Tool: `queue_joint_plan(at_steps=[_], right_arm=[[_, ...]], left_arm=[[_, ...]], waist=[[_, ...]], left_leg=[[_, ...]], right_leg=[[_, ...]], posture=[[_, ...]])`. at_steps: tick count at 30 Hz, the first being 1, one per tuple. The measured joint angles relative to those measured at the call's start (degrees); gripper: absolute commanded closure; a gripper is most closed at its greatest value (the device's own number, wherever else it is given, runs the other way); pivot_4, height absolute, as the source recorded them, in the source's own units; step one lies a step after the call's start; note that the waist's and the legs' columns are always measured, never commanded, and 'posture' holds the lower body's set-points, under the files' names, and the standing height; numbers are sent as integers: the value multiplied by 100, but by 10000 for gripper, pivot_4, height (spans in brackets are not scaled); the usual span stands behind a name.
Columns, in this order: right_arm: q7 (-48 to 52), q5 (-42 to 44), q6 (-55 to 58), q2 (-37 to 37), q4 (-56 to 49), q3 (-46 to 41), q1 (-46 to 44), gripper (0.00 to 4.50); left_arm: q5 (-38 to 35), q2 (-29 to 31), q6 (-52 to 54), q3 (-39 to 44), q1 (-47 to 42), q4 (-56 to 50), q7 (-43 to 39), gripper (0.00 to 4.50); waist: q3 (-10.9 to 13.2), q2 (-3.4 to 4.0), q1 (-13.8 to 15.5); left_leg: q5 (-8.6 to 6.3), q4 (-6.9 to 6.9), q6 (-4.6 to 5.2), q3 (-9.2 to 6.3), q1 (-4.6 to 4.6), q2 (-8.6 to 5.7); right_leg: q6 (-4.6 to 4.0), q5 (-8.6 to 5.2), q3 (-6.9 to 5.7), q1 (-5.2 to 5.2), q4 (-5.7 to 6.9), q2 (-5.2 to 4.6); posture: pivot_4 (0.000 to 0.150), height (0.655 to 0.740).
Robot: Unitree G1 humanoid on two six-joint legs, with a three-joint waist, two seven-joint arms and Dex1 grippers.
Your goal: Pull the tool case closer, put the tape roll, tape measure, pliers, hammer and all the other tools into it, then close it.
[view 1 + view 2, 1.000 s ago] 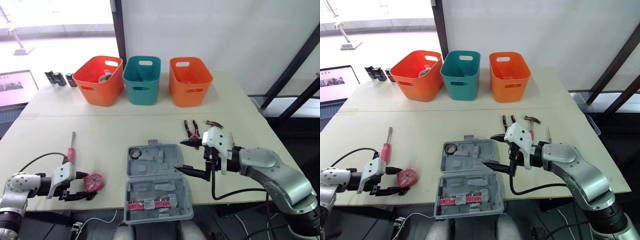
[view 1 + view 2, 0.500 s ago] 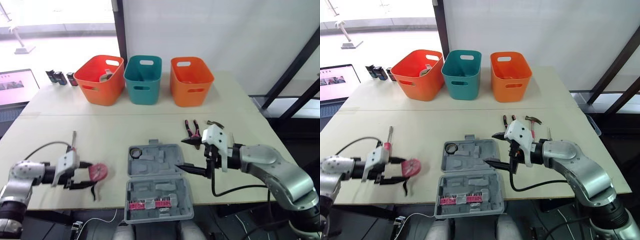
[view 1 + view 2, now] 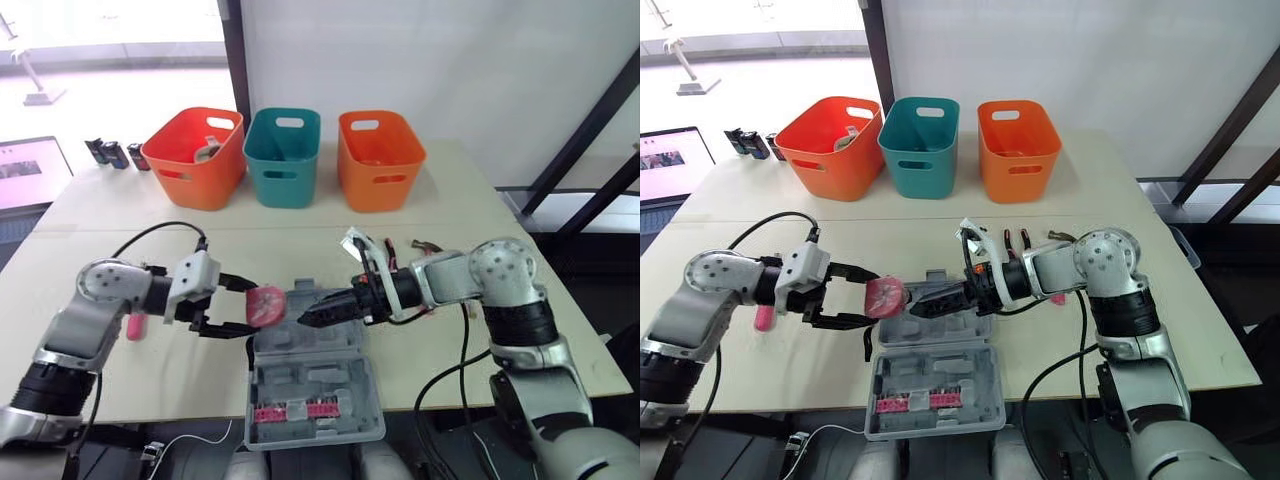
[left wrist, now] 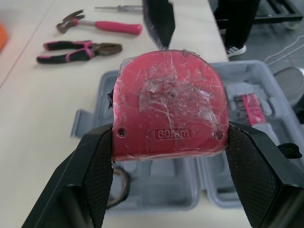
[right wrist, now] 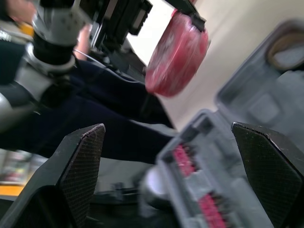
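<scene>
Blocking the tool case (image 4: 156,183), clamped tape measure (image 4: 168,102)

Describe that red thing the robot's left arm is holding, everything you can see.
It is the tape measure, a red plastic-looking housing with one rounded side, wrapped in crinkled clear film, with embossed lettering on its face. The left gripper clamps it from both sides, held in the air over the left edge of the open tool case. A black strap dangles beneath it.
</scene>
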Motion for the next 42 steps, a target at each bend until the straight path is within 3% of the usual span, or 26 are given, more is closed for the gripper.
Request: queue_joint_plan(at_steps=[7,18,21,28,34,37,42], right_arm=[[-1970,2590,-464,-484,996,948,-293,0],[-2552,2824,-732,-160,1194,993,-270,0],[-2616,2828,-750,-137,1211,894,-270,7820],[-2723,2834,-789,-137,1226,737,-201,40460],[-2755,2831,-806,-135,1227,615,-148,40534],[-2738,2831,-800,-132,1214,592,-105,40534],[-2564,2833,-722,-280,1194,511,30,40534]], left_arm=[[-10,-60,120,-105,-84,-289,65,15895],[66,-282,88,-381,-185,-374,237,15895],[76,-288,85,-399,-192,-372,267,15895],[146,-308,-26,-435,-255,-373,337,15895],[185,-377,3,-435,-265,-407,481,15895],[115,-424,137,-433,-221,-420,553,1198],[-373,-525,578,-302,-139,-538,614,1198]], waist=[[1,2,-12],[3,5,-3],[3,5,7],[4,6,6],[5,8,3],[5,9,3],[5,9,13]], left_leg=[[-8,-1,16,-3,-7,15],[-10,-2,19,-6,-12,30],[-10,-2,19,-6,-13,30],[-10,-2,19,-6,-14,30],[-10,-2,19,-6,-14,30],[-10,-2,19,-5,-14,30],[-10,-2,19,-6,-16,30]], right_leg=[[1,1,2,-14,2,23],[10,10,3,-29,13,43],[9,10,3,-29,13,43],[8,9,3,-30,12,43],[11,11,3,-31,13,43],[11,11,3,-31,12,43],[11,11,3,-31,13,43]], posture=[[1500,7400],[1500,7400],[1500,7400],[1500,7400],[1500,7400],[1500,7400],[1500,7400]])
